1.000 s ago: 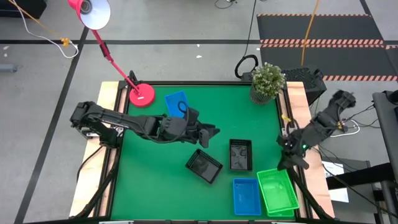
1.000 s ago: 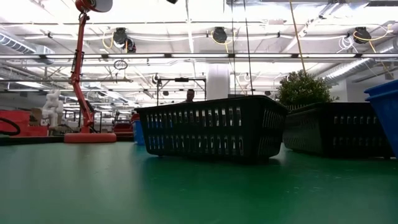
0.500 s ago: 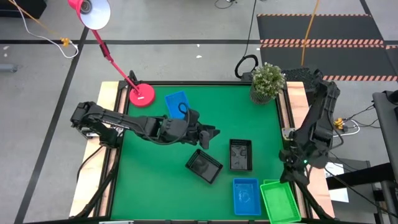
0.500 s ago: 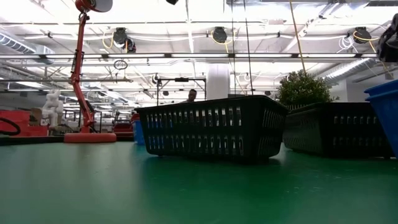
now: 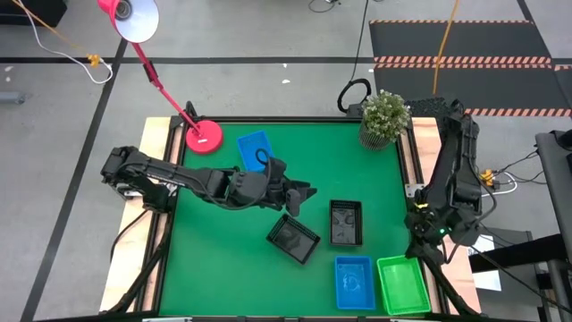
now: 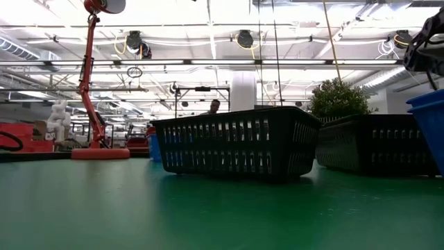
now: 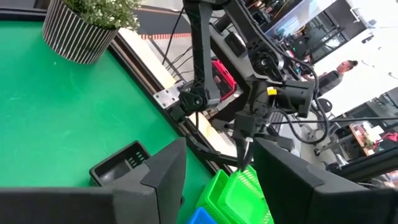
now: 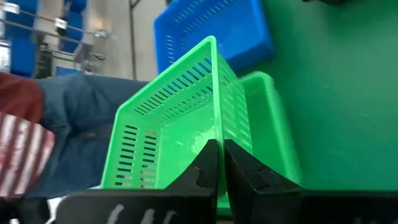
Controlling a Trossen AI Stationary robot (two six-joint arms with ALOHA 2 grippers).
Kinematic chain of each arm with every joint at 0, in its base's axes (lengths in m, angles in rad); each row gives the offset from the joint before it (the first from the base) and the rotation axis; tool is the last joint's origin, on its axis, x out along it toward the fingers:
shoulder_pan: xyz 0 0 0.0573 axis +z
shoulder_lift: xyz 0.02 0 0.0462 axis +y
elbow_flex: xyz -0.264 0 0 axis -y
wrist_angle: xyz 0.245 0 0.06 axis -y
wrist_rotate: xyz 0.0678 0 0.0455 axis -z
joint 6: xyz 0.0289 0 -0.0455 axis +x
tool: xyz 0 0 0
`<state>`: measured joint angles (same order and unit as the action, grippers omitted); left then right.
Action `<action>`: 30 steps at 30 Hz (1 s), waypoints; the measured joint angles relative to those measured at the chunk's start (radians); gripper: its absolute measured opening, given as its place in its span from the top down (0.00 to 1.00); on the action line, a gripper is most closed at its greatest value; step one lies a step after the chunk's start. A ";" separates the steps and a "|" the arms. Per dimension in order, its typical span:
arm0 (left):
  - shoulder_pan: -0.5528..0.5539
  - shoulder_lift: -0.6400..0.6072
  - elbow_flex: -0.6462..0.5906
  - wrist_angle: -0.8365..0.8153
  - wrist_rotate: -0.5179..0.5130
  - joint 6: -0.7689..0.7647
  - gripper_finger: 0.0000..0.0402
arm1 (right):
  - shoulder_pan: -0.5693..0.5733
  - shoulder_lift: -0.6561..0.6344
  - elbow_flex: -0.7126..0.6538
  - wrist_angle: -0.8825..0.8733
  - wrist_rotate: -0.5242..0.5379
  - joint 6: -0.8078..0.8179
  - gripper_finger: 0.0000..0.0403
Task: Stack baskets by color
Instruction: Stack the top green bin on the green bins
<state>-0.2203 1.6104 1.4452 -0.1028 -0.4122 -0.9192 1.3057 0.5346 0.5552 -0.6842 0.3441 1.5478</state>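
Baskets look like thin moulded plastic w/ slotted walls: prob. light, a bit flexy, smooth, so best pinched on the rim of a short wall, not the floor. Right gripper point(image 8: 218, 163) is doing that now, fingers pressed together on the wall of a green basket point(image 8: 180, 124), held tilted over another green basket point(image 5: 402, 284) at the table's near right corner, beside a blue one point(image 5: 354, 280). Left gripper point(image 5: 304, 195) hangs mid-table, fingers spread, empty, near two black baskets point(image 5: 293, 237).
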 joint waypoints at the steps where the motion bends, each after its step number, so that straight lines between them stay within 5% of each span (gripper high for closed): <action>1: 0.000 0.000 0.000 0.000 0.000 0.000 0.54 | 0.007 0.000 0.000 -0.013 0.001 0.009 0.99; 22: 0.004 0.000 0.000 -0.005 0.000 0.002 0.54 | 0.038 0.111 0.000 -0.018 0.021 0.060 0.99; 30: 0.006 0.000 0.000 -0.005 0.001 0.003 0.54 | 0.038 0.132 0.000 -0.016 -0.005 0.060 0.88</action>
<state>-0.2143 1.6104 1.4452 -0.1081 -0.4115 -0.9162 1.3437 0.6665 0.5552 -0.6998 0.3386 1.6076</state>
